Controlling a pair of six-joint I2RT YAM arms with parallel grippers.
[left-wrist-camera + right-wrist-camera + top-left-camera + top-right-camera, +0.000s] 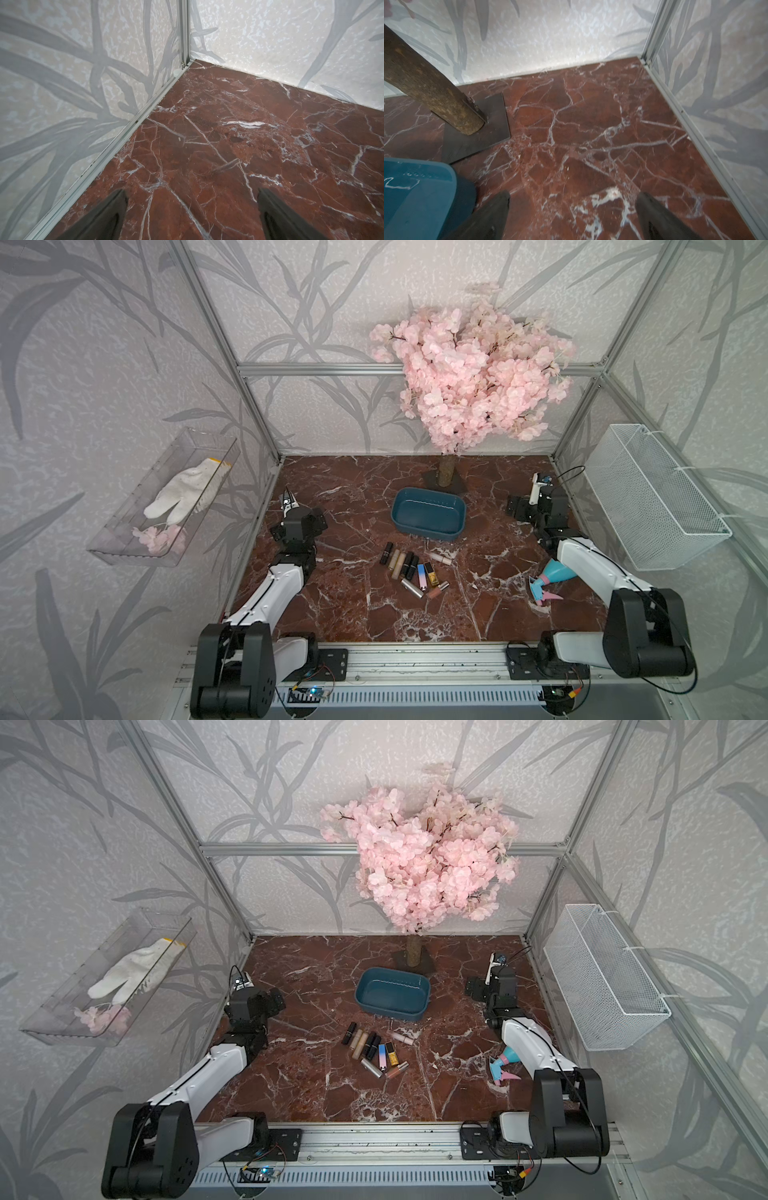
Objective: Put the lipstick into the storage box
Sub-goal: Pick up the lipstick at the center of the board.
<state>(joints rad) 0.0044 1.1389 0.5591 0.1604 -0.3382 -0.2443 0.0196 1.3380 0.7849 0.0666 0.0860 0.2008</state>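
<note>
A loose cluster of lipsticks (411,568) is seen lying flat on the red marble tabletop (353,605), back toward the base from both hands and well apart from either. The empty teal storage box (424,533) is set between them, nearer the right. The left gripper (192,192) and right gripper (573,195) are held spread wide, nothing between them; the lone pale tube (440,558) nearest the box is judged best pinched across its width, so neighbours are not scattered.
</note>
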